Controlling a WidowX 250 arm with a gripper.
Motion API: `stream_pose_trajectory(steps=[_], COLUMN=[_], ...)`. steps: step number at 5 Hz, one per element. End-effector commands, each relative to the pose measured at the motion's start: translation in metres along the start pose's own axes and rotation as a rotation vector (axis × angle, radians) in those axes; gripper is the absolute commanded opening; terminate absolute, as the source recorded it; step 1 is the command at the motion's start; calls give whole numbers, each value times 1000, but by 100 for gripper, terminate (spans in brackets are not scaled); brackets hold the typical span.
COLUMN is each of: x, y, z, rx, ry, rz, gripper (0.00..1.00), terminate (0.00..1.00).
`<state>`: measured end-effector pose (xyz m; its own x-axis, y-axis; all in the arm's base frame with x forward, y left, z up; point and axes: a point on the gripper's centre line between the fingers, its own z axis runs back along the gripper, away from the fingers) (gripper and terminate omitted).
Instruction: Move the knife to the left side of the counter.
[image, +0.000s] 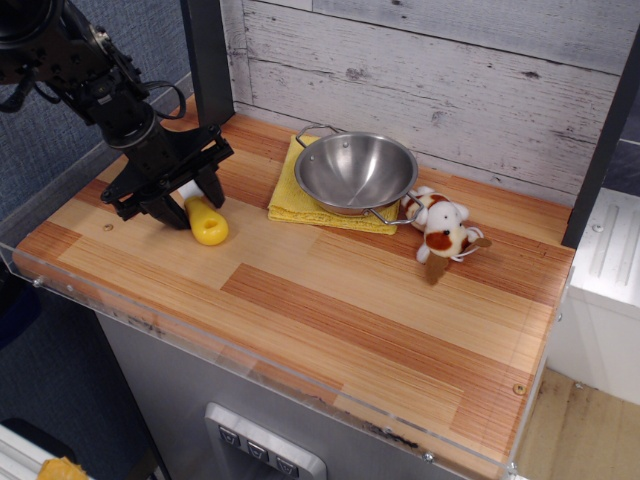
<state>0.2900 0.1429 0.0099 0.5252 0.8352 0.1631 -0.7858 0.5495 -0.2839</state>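
My claw (186, 203) is low over the far-left part of the counter (330, 300), black and angular, w/ the two fingers (212, 188) standing on either side of the knife (204, 220). The fingers are opening around the knife near where handle meets blade; the blade is mostly hidden under me, only a small pale bit shows. The handle is chunky, rounded, bright yellow plastic, smooth, and it points toward the near-right; it seems to rest on the wood or just above, I cannot tell which.

The counter is wood planks, light and reddish-brown stripes w/ fine grain, and a clear acrylic rim runs along the near edge. At the far middle lies a yellow cloth (285, 195), soft and folded square, and on it sits a round steel bowl (355, 172), shiny, w/ thin wire handles. Just right of the bowl lies a small plush animal (441, 228), white and brown, fuzzy. Behind all is a wall of whitewashed rough boards (430, 70), and a dark post (208, 60) stands at the far left, close to my arm.
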Motion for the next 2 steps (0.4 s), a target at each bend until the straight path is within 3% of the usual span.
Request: stream_pose_trajectory(steps=[1,2], x=[-20,-27], y=[-4,-11], z=[20,32], rx=[-23,-39], ry=[-8,-21], rz=[18,17], gripper=[100,100], terminate=[0,0])
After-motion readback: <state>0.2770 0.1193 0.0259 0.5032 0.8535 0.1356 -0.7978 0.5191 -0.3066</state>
